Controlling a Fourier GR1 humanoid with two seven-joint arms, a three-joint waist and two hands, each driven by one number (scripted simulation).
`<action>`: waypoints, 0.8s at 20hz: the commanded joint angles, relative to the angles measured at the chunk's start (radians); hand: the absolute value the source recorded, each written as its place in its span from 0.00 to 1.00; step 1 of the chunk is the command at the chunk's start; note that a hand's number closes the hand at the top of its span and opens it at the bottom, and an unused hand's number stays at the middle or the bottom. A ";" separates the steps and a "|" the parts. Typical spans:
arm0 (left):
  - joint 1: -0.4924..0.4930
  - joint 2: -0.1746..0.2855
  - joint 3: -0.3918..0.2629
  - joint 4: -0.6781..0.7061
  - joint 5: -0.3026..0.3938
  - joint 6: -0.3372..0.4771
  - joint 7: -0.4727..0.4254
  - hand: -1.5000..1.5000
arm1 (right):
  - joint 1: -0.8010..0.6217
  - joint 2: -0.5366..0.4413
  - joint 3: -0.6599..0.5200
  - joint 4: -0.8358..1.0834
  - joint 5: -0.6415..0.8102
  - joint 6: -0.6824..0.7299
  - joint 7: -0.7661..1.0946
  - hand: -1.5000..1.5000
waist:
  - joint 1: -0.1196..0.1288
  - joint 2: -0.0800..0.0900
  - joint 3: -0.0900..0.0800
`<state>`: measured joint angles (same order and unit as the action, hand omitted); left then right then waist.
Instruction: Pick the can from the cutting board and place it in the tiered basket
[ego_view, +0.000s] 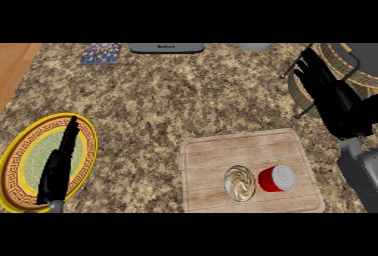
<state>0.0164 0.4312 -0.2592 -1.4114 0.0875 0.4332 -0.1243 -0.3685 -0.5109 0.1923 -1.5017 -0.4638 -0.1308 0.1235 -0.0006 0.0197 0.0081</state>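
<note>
Fingers (308, 62) straight, right hand (336, 97) hovers by dark wire tiered basket (359, 75); left hand (55, 170), likewise released, over yellow plate (26, 155); red can (277, 178) on wooden cutting board (221, 152)

A speckled brown stone-patterned surface (184, 95) is filling most of the view, meeting a wood-toned strip (13, 65) at the upper left. A pale wooden cutting board (247, 147) is lying flat toward the lower right. Well apart from it, a round plate (43, 126) with a yellow rim and a brown patterned band is sitting at the lower left. The tiered basket (363, 75) is standing at the upper right. Along the far edge, a small multicoloured square (101, 53), a dark grey device (167, 48) and a pale grey rounded thing (255, 47) are lying, each partly cut off.
</note>
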 joint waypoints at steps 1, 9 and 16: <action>0.010 -0.003 0.002 -0.065 -0.009 -0.014 0.020 0.50 | 0.018 0.017 -0.091 0.100 -0.090 0.152 -0.105 1.00 | 0.008 -0.018 -0.007; -0.167 -0.142 -0.051 -0.087 0.044 -0.029 0.050 0.50 | 0.058 0.035 -0.215 0.240 -0.421 0.485 -0.129 0.00 | 0.001 -0.005 -0.004; -0.210 -0.137 -0.033 -0.100 0.039 -0.014 0.103 0.50 | 0.160 -0.044 -0.249 0.292 -0.734 1.078 -0.060 0.00 | -0.004 -0.010 -0.002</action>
<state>-0.1543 0.3044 -0.2988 -1.5130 0.1296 0.4127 -0.0431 -0.2414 -0.4724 -0.0043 -1.2972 -1.0848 0.6605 0.0519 -0.0094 0.0093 0.0074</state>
